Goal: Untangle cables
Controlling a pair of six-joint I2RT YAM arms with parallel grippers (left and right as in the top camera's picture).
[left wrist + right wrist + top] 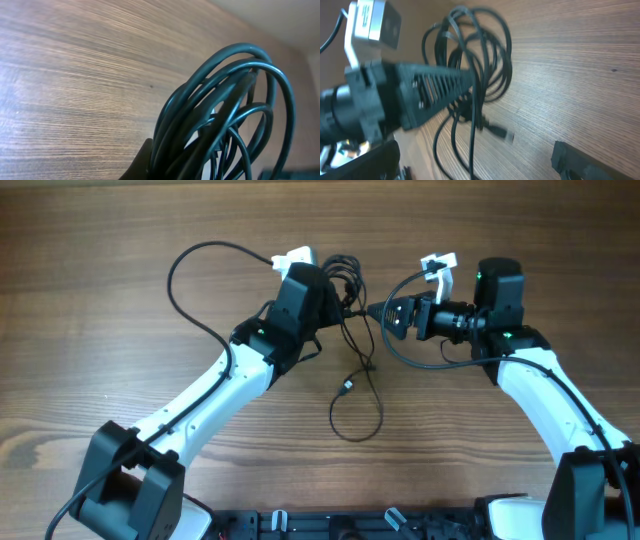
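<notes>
Table (100, 330): bare wood with low grip, so whatever you drag should slide rather than snag.

The cables (345, 275): bunched at the far middle of the table, between the two wrists. Expect them to be light, limp and springy. They hold their curl, so a pull on one strand will likely tighten the rest. The jacket looks smooth and apt to slip through a loose pinch. Take a single strand at the edge of the bunch, not its core.

Left gripper (468, 78): clenched on the bunch. In its own wrist view the coils rise straight out of the fingers.

Right gripper (380, 314): released, with its fingers spread wide in its wrist view and nothing held. It sits just beside the bunch, on the bunch's right.

Tail loop (357, 420): one strand runs from the bunch toward the robot's base and closes into a loose oval flat on the wood. You will probably find it the easiest piece to draw clear.

Plug (347, 387): small, hard and silver-tipped, lying along that run (a firm handle, but it may catch if you pull it through a ring).

Looks: thin, glossy black cords in several overlapping rings. The count is not readable.
</notes>
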